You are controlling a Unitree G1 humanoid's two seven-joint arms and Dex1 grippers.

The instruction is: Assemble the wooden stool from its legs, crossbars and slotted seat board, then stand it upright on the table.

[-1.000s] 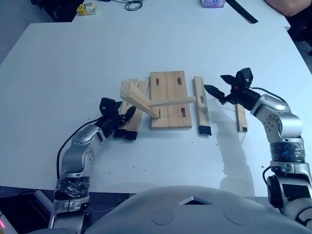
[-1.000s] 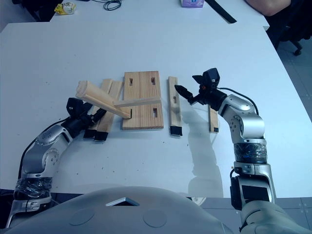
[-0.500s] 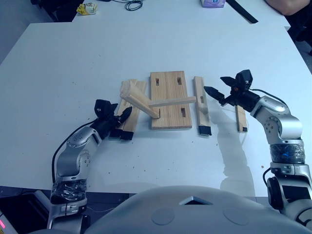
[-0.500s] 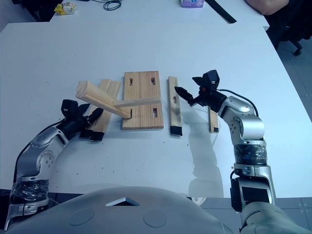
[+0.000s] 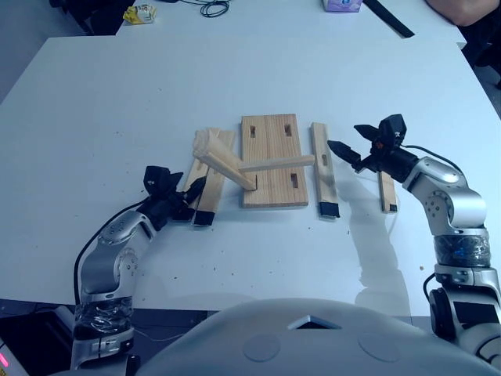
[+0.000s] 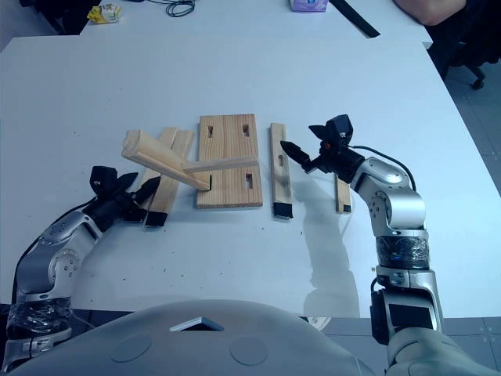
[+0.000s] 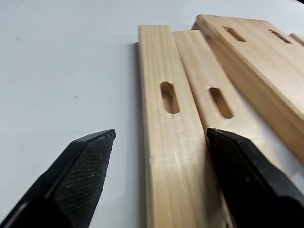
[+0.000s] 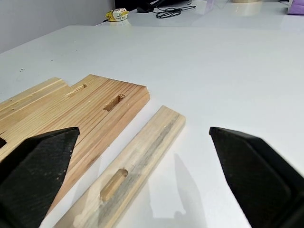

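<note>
The seat board (image 5: 272, 160) is lying flat mid-table, with a leg (image 5: 223, 160) leaning on it at a tilt. The left gripper (image 5: 188, 190), beside two flat legs (image 5: 210, 186), and the right gripper (image 5: 346, 135) are both gaping, holding nothing. Nudging the flat legs could be toppling the leaning one; the table (image 5: 117, 102) is offering wide room, its edges well apart from the parts.

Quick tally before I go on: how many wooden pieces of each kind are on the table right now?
Seat board: 1
Legs: 4 (two flat at the left claw, one tilted in the board, one right of it)
Crossbars: 2 (one over the board, one by the right claw, thinner)
Total: 7
</note>
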